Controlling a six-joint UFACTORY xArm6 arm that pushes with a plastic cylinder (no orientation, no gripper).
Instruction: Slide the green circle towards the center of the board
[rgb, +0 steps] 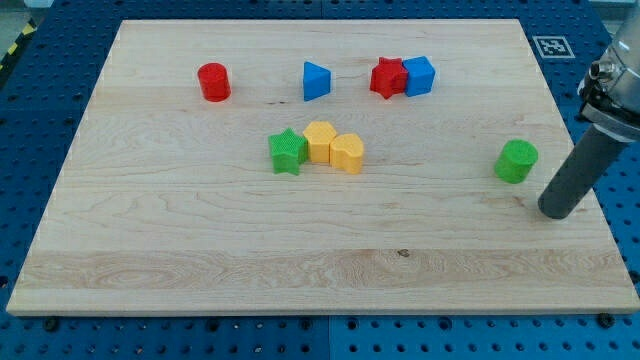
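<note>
The green circle (516, 161) is a short green cylinder standing near the right edge of the wooden board (200, 250). My tip (556, 213) rests on the board just to the lower right of the green circle, a small gap apart from it. The dark rod slants up to the view's right edge.
A green star (287, 151), a yellow hexagon (320, 141) and a yellow heart-like block (347, 153) cluster near the board's middle. A red cylinder (213, 81), a blue triangle (316, 80), a red star (388, 77) and a blue cube (418, 75) lie along the top.
</note>
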